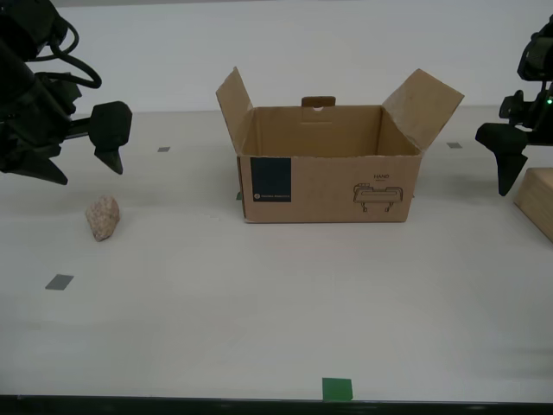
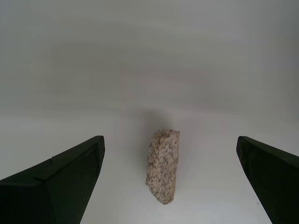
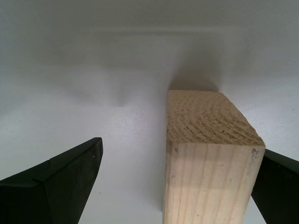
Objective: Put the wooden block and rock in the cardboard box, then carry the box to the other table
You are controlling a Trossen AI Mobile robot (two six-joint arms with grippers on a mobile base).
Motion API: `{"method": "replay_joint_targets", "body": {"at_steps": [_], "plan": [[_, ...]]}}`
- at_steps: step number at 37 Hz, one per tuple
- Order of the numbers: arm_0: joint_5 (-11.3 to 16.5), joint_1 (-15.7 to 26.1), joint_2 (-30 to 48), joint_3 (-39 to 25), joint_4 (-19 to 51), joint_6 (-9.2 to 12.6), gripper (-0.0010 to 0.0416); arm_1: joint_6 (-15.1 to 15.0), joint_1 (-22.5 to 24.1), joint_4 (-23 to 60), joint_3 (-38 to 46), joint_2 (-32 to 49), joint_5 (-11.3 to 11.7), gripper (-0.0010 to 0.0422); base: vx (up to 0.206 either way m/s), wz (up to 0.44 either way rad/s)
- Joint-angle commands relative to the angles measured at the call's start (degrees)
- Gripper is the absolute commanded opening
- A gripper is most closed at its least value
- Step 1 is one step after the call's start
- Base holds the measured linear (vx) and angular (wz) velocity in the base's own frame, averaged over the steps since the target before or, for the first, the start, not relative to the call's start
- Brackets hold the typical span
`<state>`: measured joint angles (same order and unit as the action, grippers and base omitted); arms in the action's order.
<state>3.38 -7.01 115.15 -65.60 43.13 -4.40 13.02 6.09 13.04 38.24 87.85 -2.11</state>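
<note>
A: Where's the rock [image 1: 103, 216] relative to my second gripper [image 1: 111, 147]?

B: Below it and slightly toward the camera in the exterior view, on the tabletop [image 1: 259, 303] at that view's left. The gripper hangs above it, not touching. In the second wrist view the rock [image 2: 163, 165] sits between the two fingers [image 2: 70, 182], somewhat nearer one than the other, clear gaps both sides. Gripper is wide open, holding nothing.

A: Long axis?

B: Runs roughly along the camera's line of sight, i.e. across the closing direction. So the fingers would close on the narrow width. Good alignment, I'd judge; mostly a straight descent is needed.

A: And the block [image 1: 537, 201]?

B: At the exterior view's right edge, cropped. My first gripper [image 1: 510, 169] is just beside and above it. In the first wrist view the block [image 3: 210, 154] is off-centre, hard against one finger [image 3: 275, 186], wide gap to the other. Contact there I can't tell. Gripper spread open, nothing gripped.

A: Box [image 1: 328, 160]?

B: Centre of the tabletop, flaps up, inside looks empty. Between the two arms, well apart from the rock.

A: Which goes first?

B: Each arm is nearest its own item. Second arm on the rock looks better lined up; first needs a sideways shift to centre the block.
</note>
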Motion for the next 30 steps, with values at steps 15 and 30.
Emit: {"method": "replay_joint_targets", "body": {"at_steps": [15,30], "plan": [[-0.02,0.07,0.02,0.00,-0.11,-0.13,0.0390,0.74,0.07,-4.92,-5.05,0.00,0.24,0.0387,0.000,0.000],[-0.02,0.17,0.02,0.00,-0.55,-0.13,0.0389,1.18,0.39,-5.38,-5.35,0.00,0.24,0.0387,0.000,0.000]]}}
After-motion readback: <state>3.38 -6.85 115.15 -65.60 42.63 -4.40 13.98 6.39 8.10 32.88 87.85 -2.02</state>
